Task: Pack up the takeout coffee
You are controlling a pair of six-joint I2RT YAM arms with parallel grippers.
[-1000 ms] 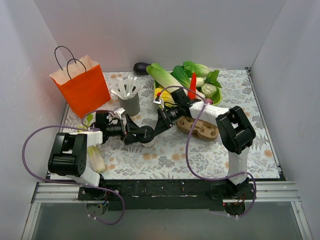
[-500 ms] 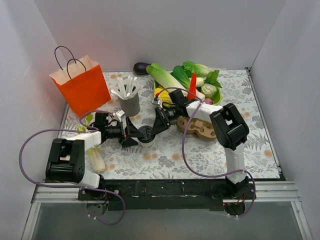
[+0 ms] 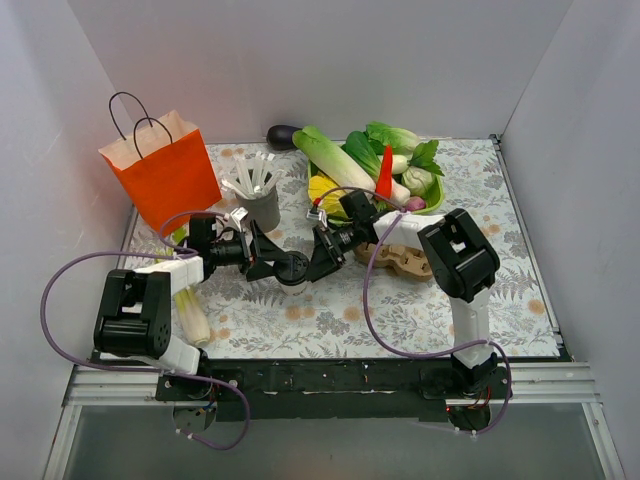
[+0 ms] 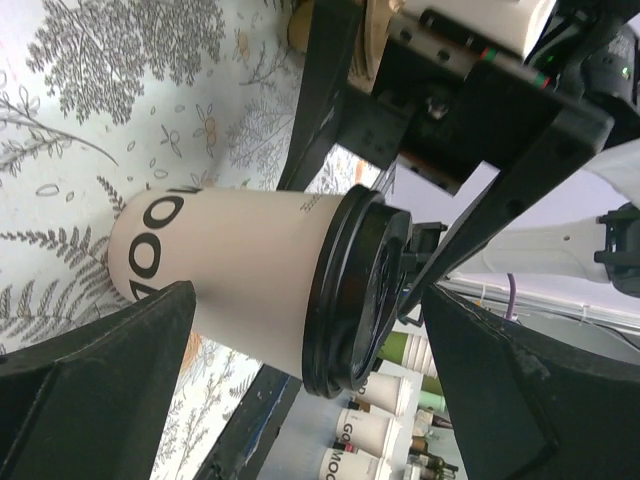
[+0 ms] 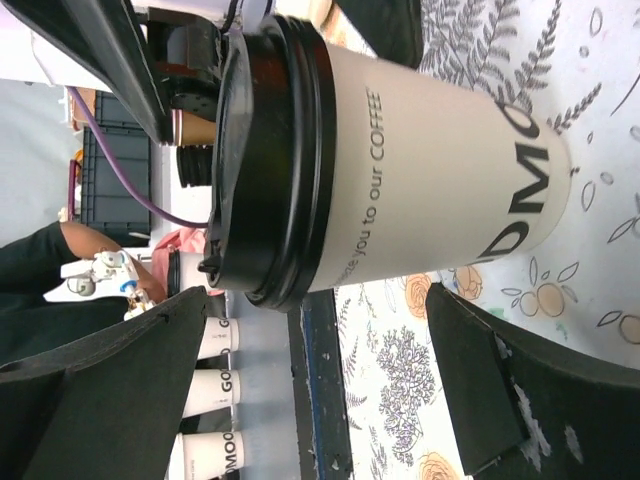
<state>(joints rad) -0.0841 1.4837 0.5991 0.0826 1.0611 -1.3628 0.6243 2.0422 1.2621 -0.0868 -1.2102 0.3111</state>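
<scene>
The takeout coffee (image 3: 293, 267), a cream-white paper cup with a black lid, stands upright on the flowered mat between my two arms. My left gripper (image 3: 266, 262) reaches it from the left and is open. In the left wrist view the cup (image 4: 250, 280) sits at the fingertips, and that gripper (image 4: 308, 300) has room to spare on the lid side. My right gripper (image 3: 318, 260) faces the cup from the right and is also open. In the right wrist view the cup (image 5: 400, 150) lies just past that gripper (image 5: 318, 295). The brown pulp tray (image 3: 405, 262) rests behind the right arm, partly hidden.
An orange paper bag (image 3: 160, 175) stands at the back left, with a grey cup of white sticks (image 3: 260, 205) beside it. A green bowl of vegetables (image 3: 385, 170) and an eggplant (image 3: 283, 135) are at the back. A pale cabbage (image 3: 190, 315) lies by the left arm.
The right jaws spread a little wider. Both wrists shifted slightly around the cup, which stayed where it was.
</scene>
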